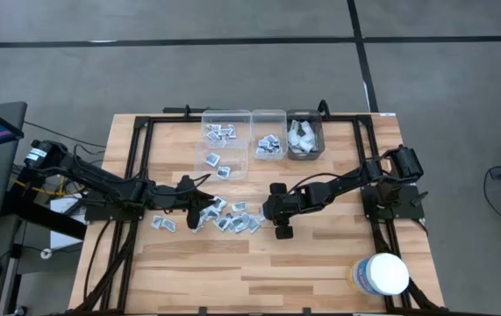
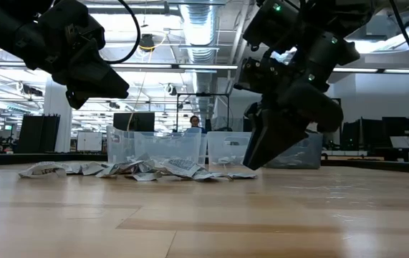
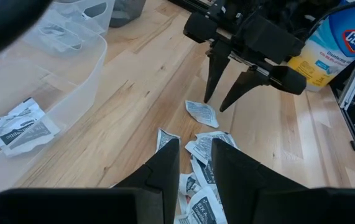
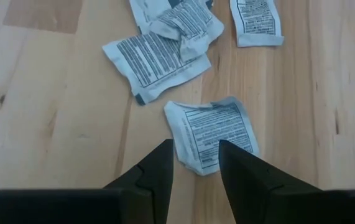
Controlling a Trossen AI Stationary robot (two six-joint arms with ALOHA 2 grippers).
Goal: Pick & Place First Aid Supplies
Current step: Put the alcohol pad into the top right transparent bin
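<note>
At the centre of the high view, a loose heap of small square packets [image 1: 225, 217] lies on the wooden table [image 1: 320, 263], with the right gripper lowered at one end and the left held well above the other. The left gripper [image 1: 199, 213] sits over the heap's left part, its fingers [image 3: 165, 163] a little apart with nothing between them; its body hides the packets directly beneath it. The right gripper [image 1: 266, 211] stands at the heap's right edge, fingers [image 4: 160, 163] parted and empty, their tips either side of the near edge of one crumpled packet [image 4: 213, 134]; whether they touch it I cannot tell. In the low view the heap is a thin pale strip and its prints cannot be read.

Along the top of the table stand three bins [image 1: 261, 133]: the clear left and middle ones hold a few packets, the dark grey right one pale wrappers [image 1: 301, 137]. A white tub [image 1: 382, 275] stands at the lower right, well apart. A black frame [image 1: 136, 167] borders the table.
</note>
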